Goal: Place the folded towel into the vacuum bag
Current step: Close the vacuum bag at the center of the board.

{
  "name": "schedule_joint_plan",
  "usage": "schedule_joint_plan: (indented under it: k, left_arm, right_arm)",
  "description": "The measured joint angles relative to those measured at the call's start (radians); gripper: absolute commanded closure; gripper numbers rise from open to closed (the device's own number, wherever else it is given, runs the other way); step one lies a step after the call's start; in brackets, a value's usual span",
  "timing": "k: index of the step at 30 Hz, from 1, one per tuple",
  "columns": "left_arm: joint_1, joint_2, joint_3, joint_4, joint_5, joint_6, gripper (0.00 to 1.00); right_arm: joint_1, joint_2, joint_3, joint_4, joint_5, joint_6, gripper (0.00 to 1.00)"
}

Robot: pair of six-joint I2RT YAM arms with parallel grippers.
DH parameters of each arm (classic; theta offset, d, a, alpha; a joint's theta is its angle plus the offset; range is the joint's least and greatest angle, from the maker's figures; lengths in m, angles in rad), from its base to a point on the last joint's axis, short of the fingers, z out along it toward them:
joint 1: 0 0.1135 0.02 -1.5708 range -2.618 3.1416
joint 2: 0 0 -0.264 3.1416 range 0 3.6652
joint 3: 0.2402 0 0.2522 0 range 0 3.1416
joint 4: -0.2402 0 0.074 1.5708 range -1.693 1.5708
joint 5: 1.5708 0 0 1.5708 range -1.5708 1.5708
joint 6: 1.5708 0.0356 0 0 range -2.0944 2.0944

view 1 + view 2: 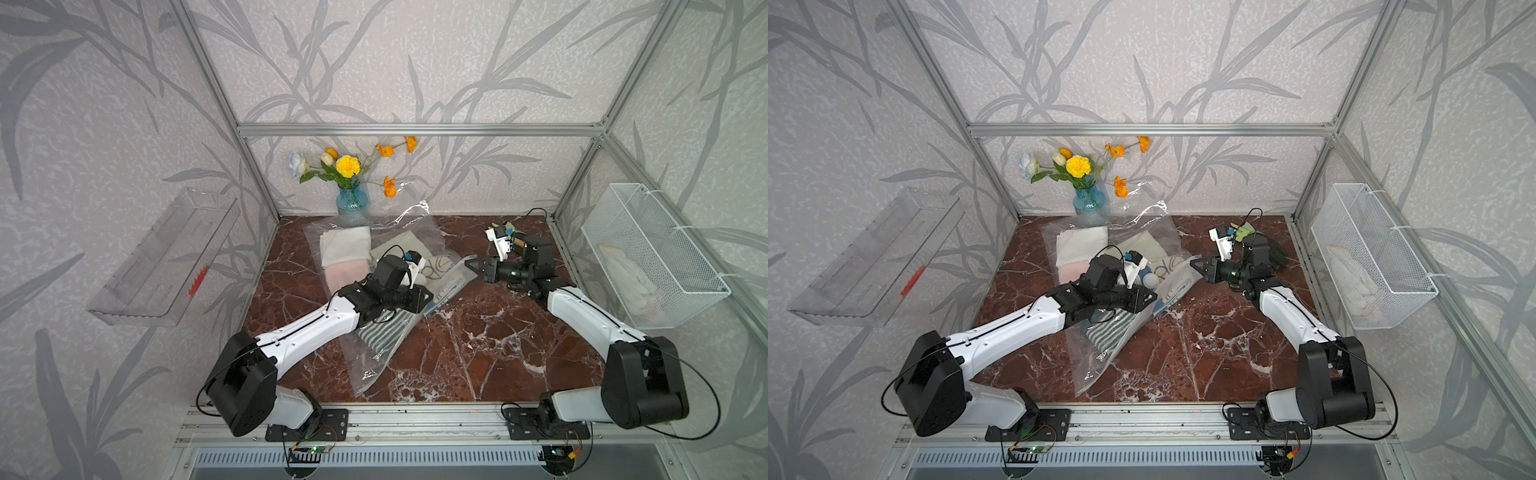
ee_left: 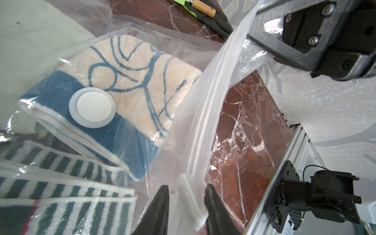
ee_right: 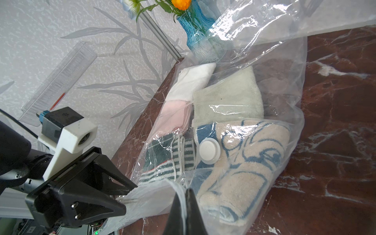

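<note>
On the dark red marble tabletop, in both top views, the vacuum bag lies slanted between the two arms, with towels inside it. The left tool is at the bag's raised edge, and the right tool meets the same edge from the other side. A vase with flowers stands behind the bag, at the back wall.

In the left wrist view, we see the left tool partly open. The small white clip of the bag stands between its fingers, with a gap on one side, so we see no firm grip. The folded towel, cream with blue lines, lies inside the bag under the round white cap, beside a striped towel.

In the right wrist view, the right tool is fully closed and pinches the thin plastic edge of the bag.
</note>
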Motion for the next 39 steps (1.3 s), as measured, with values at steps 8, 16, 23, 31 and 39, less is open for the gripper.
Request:
schedule_joint_plan:
  k: [8,16,23,31,39]
  left_arm:
    - [-0.004,0.002,0.0,-0.01,-0.012,0.03,0.79]
    - [-0.004,0.022,0.016,-0.012,-0.04,0.053,0.83]
    - [-0.004,0.042,0.032,-0.021,-0.041,0.071,0.95]
    - [-0.011,0.04,0.047,-0.07,-0.027,0.099,1.0]
    - [-0.039,0.034,0.063,-0.149,-0.025,0.075,0.97]
  right_arm:
    - [0.0,0.004,0.007,-0.001,0.0,0.0,1.0]
    - [0.001,0.004,0.007,0.0,0.0,0.009,1.0]
    - [0.001,0.004,0.007,-0.001,0.005,0.01,1.0]
    - [0.001,0.004,0.007,-0.003,0.006,0.016,1.0]
    - [-0.005,0.004,0.005,-0.019,0.008,0.04,1.0]
